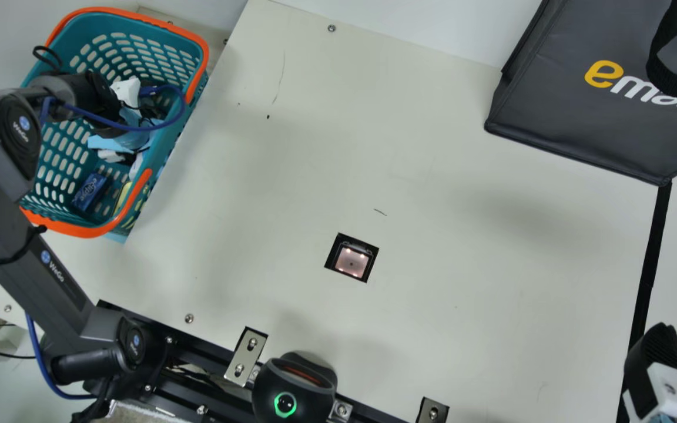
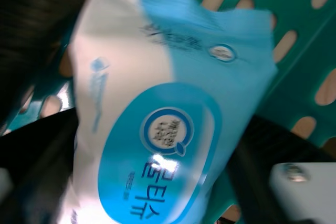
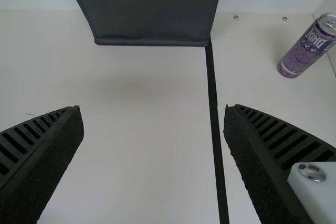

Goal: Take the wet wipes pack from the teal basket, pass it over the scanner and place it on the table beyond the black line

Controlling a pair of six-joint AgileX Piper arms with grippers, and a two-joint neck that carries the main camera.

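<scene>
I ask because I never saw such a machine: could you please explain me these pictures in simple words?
This is a two-armed robot at a table. The main view comes from a camera on its neck, the other two from its wrists.

The left gripper is inside the teal basket, with the wet wipes pack between its fingers, not yet gripped. The right gripper is open and empty.

The small lit square in the table is probably the scanner. A dark bag is at the far side, touching or nearly touching the black line; a purple can is beyond that line.
</scene>
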